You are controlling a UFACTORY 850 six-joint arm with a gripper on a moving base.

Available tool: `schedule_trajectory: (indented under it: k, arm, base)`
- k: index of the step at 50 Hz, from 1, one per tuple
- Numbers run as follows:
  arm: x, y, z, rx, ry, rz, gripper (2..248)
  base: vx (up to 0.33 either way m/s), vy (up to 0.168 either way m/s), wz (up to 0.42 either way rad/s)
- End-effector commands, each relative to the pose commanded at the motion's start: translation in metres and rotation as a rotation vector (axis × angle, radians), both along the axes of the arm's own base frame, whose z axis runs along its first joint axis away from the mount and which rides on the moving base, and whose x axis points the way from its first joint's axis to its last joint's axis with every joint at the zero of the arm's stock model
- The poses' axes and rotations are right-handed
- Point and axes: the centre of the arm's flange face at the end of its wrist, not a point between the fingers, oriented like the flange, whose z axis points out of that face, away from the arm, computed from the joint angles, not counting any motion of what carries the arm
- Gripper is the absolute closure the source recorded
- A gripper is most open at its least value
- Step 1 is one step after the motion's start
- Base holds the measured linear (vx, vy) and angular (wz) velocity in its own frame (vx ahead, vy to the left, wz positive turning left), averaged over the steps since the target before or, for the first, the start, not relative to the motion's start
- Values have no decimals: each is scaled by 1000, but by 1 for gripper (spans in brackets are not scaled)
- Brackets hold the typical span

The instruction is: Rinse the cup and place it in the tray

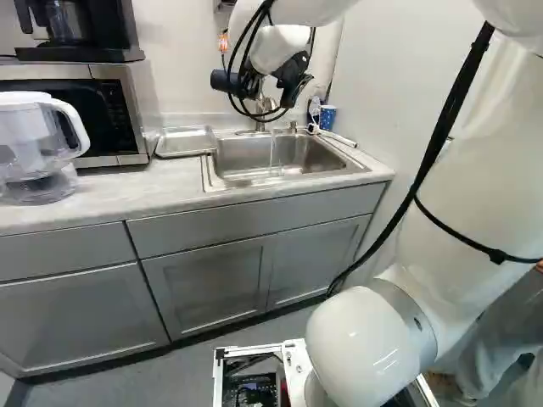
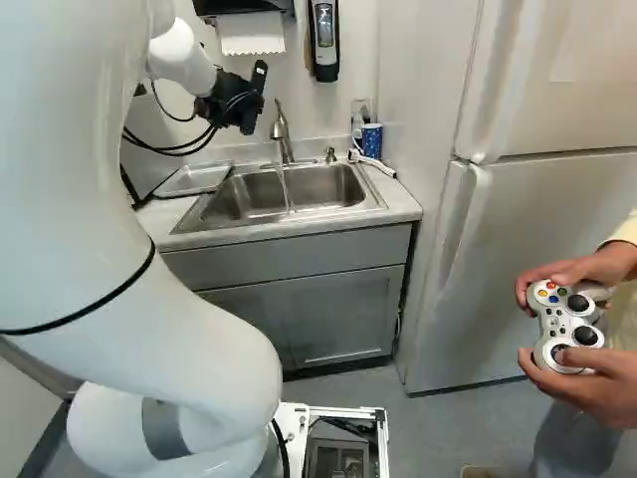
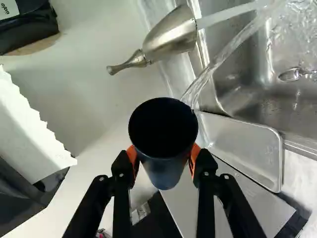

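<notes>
The dark cup (image 3: 165, 171) is clasped on two sides by the gripper (image 1: 246, 83), its fingers parted by the cup's width, with a strand of water (image 3: 213, 65) running between rim and sink (image 2: 289, 194). Near it are the flowing faucet (image 3: 171, 35) and, beside the sink, the metal tray (image 3: 242, 144).

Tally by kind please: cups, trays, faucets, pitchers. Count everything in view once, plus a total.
Cups: 2 (dark cup in the gripper, blue cup by the sink)
Trays: 1 (metal tray)
Faucets: 1 (faucet, running)
Pitchers: 1 (clear pitcher)
Total: 5
</notes>
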Motion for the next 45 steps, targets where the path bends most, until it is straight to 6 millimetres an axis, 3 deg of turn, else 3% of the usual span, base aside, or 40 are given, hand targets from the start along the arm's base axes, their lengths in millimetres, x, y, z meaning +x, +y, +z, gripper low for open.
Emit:
schedule_trajectory:
  k: [30, 45]
  arm:
    - [0, 0, 0, -2, -1, 1, 129]
    - [0, 0, 0, -113, -33, 48, 129]
  base:
    - [0, 0, 0]
    - [0, 0, 0]
